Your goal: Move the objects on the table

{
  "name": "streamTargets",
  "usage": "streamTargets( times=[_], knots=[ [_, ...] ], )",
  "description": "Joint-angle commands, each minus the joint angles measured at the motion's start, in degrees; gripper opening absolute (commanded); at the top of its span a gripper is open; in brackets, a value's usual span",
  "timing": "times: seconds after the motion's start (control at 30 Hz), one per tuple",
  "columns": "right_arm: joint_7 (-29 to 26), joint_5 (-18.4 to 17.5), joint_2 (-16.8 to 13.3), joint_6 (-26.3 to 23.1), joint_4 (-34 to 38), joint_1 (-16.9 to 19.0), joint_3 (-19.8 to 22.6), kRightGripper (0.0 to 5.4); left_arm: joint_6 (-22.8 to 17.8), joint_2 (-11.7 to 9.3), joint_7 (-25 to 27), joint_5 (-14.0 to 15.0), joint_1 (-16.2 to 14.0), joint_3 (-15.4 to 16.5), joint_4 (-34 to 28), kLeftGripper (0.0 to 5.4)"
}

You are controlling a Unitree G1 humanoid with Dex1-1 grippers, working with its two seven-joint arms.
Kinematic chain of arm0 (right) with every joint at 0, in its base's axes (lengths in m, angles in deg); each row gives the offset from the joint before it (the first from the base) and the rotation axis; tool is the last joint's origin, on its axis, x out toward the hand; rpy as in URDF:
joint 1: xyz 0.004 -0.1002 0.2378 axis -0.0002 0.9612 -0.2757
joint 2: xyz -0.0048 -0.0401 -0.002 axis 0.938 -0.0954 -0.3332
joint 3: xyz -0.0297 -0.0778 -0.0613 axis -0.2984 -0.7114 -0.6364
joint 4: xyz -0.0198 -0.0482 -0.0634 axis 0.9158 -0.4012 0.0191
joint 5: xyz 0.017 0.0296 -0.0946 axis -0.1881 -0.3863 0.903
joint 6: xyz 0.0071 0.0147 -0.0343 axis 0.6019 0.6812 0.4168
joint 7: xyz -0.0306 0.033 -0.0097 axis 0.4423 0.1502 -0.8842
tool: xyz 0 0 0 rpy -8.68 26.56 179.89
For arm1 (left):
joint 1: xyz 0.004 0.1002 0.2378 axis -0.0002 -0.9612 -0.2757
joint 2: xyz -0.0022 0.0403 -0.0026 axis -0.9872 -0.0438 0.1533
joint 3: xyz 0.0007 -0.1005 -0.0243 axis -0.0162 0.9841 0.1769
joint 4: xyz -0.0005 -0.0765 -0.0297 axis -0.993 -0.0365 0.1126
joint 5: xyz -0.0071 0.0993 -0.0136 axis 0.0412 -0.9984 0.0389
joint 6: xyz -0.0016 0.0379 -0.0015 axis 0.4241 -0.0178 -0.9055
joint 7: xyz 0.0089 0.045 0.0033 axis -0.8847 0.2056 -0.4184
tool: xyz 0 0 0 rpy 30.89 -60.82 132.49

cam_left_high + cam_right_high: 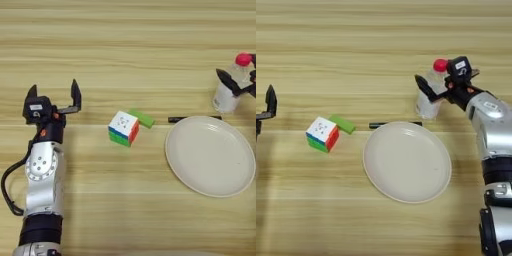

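light wooden table (125, 30) with horizontal grain stripes fills both views. at its right side, the right gripper (437, 88) is at the clear plastic bottle (429, 103); one black finger (425, 88) lies across the front of the bottle's body and the rest of the claw sits against its far right side, by the pink-red cap (440, 65). the bottle stands upright between them, but whether the fingers actually press on it cannot be told. the silver right forearm runs down to the lower right corner.

just in front of the bottle lies the thin black marker (394, 124), lengthwise left to right, its right part right at the far rim of the wide white plate (371, 167), which lies nearer the robot.

left of the marker sits the small green block (142, 118), touching or nearly touching the back corner of the multicoloured puzzle cube (123, 128).

well apart to the left, the left gripper (54, 95) points away from the robot, its two black fingers spread wide with nothing between them.
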Motion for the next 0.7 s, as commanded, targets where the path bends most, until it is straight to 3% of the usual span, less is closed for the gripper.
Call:
streamTargets(
  times=[0.03, 0.2, 0.4, 0.7],
  knots=[
    [0.8, -2.2, 0.8, 0.8, 4.8, -1.1, 1.8, 5.35, 0.3, -0.4, 0.0, 0.0, 0.7, 0.1, 0.6, 5.40],
    [1.3, -4.6, 1.3, 0.4, 11.1, -0.7, 2.9, 5.35, 0.3, -0.3, -0.1, -0.1, 0.8, 0.1, 0.7, 5.40],
    [1.3, -8.7, 1.1, -3.4, 21.3, 1.3, 3.4, 5.35, 0.3, -0.4, 0.0, -0.1, 1.0, 0.1, 1.0, 5.40],
    [-1.4, -16.8, -0.1, -8.6, 35.2, 9.2, 5.1, 5.35, -0.1, -0.7, 0.5, 0.2, 0.9, 0.2, 0.7, 5.40]
  ],
)
